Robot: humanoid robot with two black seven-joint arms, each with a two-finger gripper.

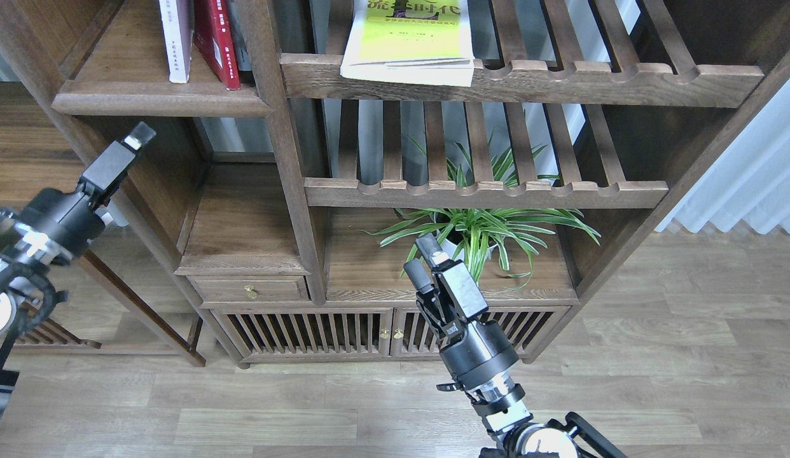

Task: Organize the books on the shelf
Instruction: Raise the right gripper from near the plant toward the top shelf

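Observation:
A pale lavender-white book (177,41) and a red book (217,43) stand upright side by side on the dark-brown shelf (159,102) at the upper left. The yellow-green book (408,41) lies flat on the top slatted rack, its white edge over the front rail. My left gripper (135,137) hangs below and left of the shelf's front edge, holding nothing that I can see; its fingers cannot be told apart. My right gripper (420,257) is open and empty, low in front of the plant, far below the yellow-green book.
A potted spider plant (478,232) stands in the lower compartment behind my right gripper. A second slatted rack (484,191) runs above it. A small drawer (250,289) and slatted cabinet doors (306,331) sit at the bottom. White curtains (751,184) hang at the right.

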